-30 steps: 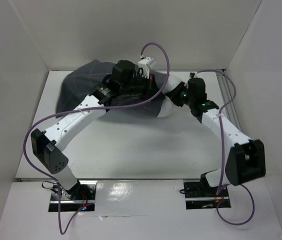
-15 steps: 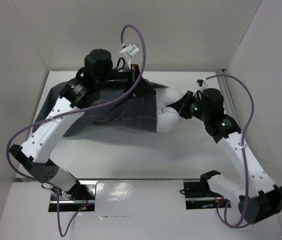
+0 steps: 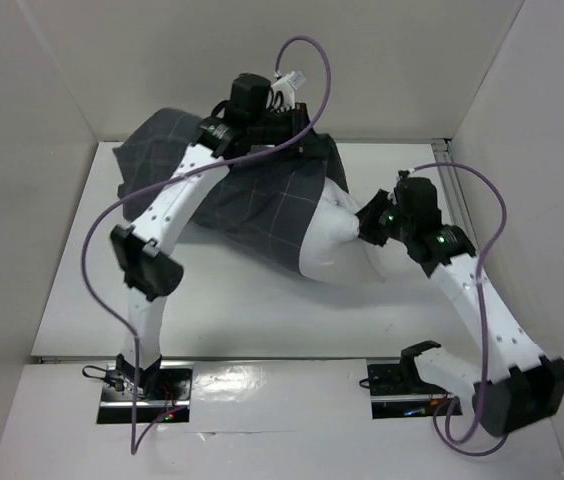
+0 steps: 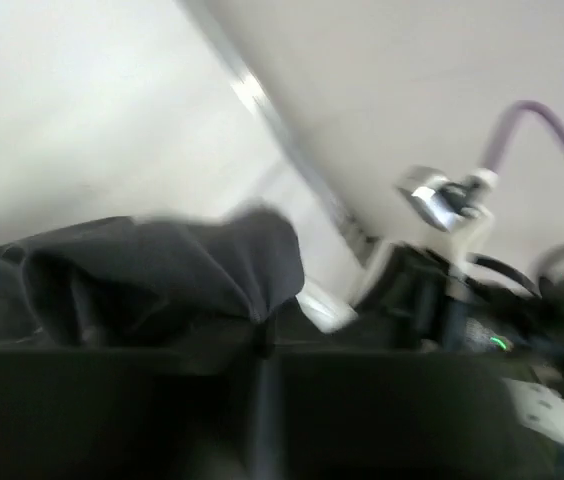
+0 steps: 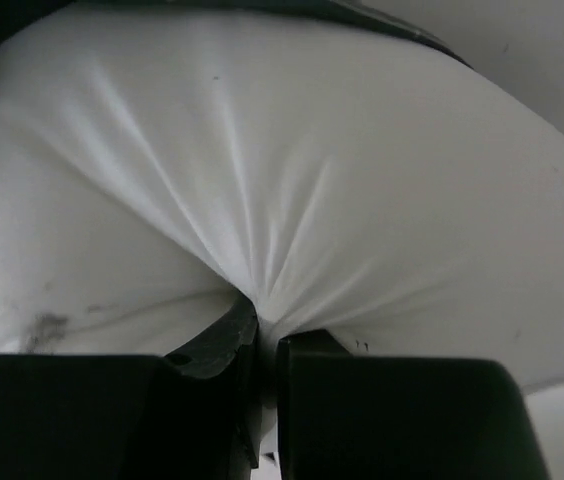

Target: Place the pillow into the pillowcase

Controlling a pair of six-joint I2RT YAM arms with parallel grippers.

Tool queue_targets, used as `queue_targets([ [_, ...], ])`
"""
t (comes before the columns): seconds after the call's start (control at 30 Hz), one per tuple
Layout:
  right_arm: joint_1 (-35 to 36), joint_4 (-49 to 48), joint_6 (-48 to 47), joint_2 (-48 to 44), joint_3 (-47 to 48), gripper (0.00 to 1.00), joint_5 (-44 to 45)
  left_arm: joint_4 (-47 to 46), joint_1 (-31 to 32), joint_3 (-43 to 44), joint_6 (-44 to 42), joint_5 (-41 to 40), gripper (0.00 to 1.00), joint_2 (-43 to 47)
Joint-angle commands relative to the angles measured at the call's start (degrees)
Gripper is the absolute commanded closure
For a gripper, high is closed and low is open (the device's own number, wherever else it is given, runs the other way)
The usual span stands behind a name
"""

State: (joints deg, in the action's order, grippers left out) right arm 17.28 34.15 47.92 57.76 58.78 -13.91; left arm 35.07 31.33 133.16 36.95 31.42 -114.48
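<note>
Both wrist views reveal what overhead hides: left gripper [image 4: 262,345] pinching pillowcase [image 4: 162,265], right gripper [image 5: 265,335] pinching pillow [image 5: 292,170].

I have the dark charcoal-grey grid-checked fabric pillowcase [image 3: 252,200] at the far middle of the white table [image 3: 212,310]. The plump white fabric pillow [image 3: 334,245] is partly inside it, sticking out at its near right end. My left gripper [image 3: 292,135] is at the pillowcase's far edge, and my right gripper [image 3: 367,225] is on the pillow's right side.
</note>
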Motion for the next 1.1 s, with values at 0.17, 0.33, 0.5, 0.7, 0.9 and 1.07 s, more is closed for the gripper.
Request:
queue_targets([
  [0.17, -14.8, -17.28, 1.74, 28.44, 9.14, 0.16, 2.77, -4.66, -6.81, 3.87, -9.43, -8.73, 0.0, -0.51],
  [0.33, -24.46, -15.94, -0.64, 29.8, 15.13, 0.05, 2.75, -4.13, -7.34, -7.01, -13.04, -16.72, 0.04, 9.96],
  [0.5, -25.63, -17.01, -6.59, 27.15, 17.32, 0.07, 0.13, -1.68, -7.34, -9.06, -12.52, -28.06, 0.4, 11.64],
  [0.7, -12.54, -9.98, -22.51, 24.33, 14.53, 0.0, 8.81, -1.67, -5.85, -14.76, -14.71, -30.9, 0.6, 13.31],
  [0.9, -12.0, -9.98, -24.28, 30.91, 14.32, 0.0, 7.58, 4.3, 1.44, -16.62, -17.53, -36.6, 0.26, 9.02],
  [1.07, -15.08, -10.76, -23.49, 32.33, 16.54, 0.0, 8.55, 6.06, 7.34, -16.09, -17.53, -41.0, 0.26, 6.63],
])
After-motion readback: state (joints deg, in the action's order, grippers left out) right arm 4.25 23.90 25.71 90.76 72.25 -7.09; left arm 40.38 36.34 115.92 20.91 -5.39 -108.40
